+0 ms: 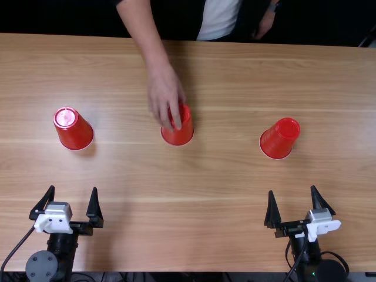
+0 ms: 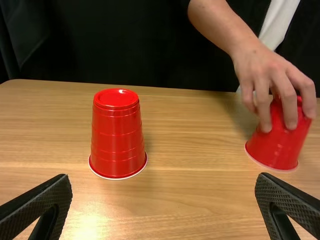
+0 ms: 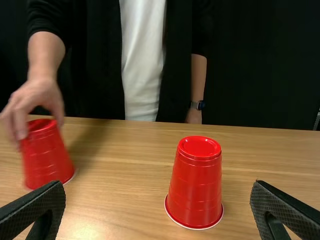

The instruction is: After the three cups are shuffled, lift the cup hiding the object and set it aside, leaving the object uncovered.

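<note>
The left gripper (image 1: 69, 204) sits by the near edge of the wooden table (image 1: 235, 70). Its two fingers are wide apart and hold nothing. The right gripper (image 1: 295, 207) sits the same way on the other side, wide open with nothing in it.

There are three red plastic cups, all upside down in one row. The left cup (image 1: 73, 128) stands in front of the left gripper. The right cup (image 1: 280, 138) stands in front of the right gripper. Both cups are well apart from the fingers.

One person's hand (image 1: 164, 94) grips the middle cup (image 1: 178, 126) from above, and that cup leans a bit. I cannot tell which cup hides the object.
</note>
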### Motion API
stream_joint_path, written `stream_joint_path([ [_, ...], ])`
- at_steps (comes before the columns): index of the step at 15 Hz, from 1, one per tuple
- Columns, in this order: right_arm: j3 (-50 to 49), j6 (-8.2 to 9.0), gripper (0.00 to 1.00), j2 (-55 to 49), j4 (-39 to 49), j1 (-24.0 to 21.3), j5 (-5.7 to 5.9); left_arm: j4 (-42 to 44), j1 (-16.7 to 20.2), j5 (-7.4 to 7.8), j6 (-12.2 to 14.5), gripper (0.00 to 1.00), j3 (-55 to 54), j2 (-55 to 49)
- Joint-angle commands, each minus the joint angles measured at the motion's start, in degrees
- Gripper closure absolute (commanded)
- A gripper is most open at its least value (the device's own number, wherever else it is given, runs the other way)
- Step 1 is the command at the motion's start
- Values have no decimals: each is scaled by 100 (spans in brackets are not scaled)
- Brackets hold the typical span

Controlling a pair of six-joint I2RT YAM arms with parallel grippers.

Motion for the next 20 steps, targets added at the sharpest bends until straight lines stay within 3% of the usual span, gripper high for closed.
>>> stream_joint_path([
  [1, -5, -39, 0, -36, 37, 29, -53, 11, -47, 7, -17, 0, -89, -40],
  [20, -5, -39, 0, -36, 37, 29, -53, 11, -47, 7, -17, 0, -89, -40],
])
